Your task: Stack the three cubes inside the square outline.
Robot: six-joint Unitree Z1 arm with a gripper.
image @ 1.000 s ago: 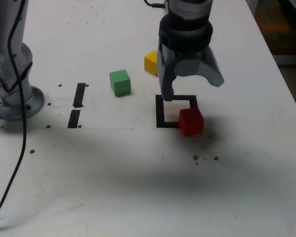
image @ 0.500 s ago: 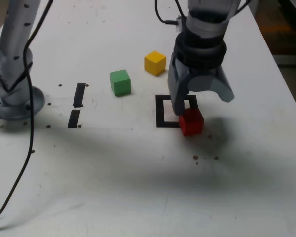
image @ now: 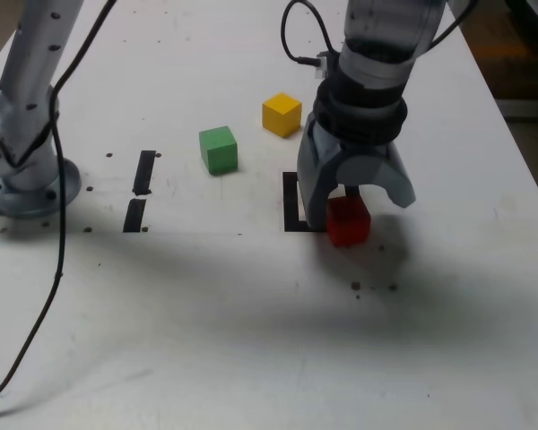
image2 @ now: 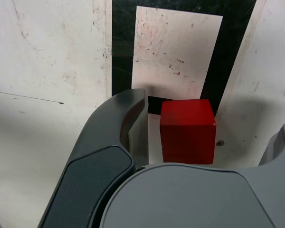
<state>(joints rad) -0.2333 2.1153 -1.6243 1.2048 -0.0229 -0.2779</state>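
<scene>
Since the earlier frame the pincer (image: 351, 199) has been coming down and toward the exterior view's right, and it is now straddling the red cube (image: 348, 221) with its jaws standing wide and a gap showing beside the cube in the wrist view. The red cube is sitting on the near right corner of the square outline (image: 291, 199) in the exterior view. The yellow cube (image: 282, 115) and green cube (image: 218, 149) are resting apart on the white tabletop (image: 206, 296), outside the outline.

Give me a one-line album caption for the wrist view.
Open gripper straddling the red cube at the corner of the square outline.
</scene>
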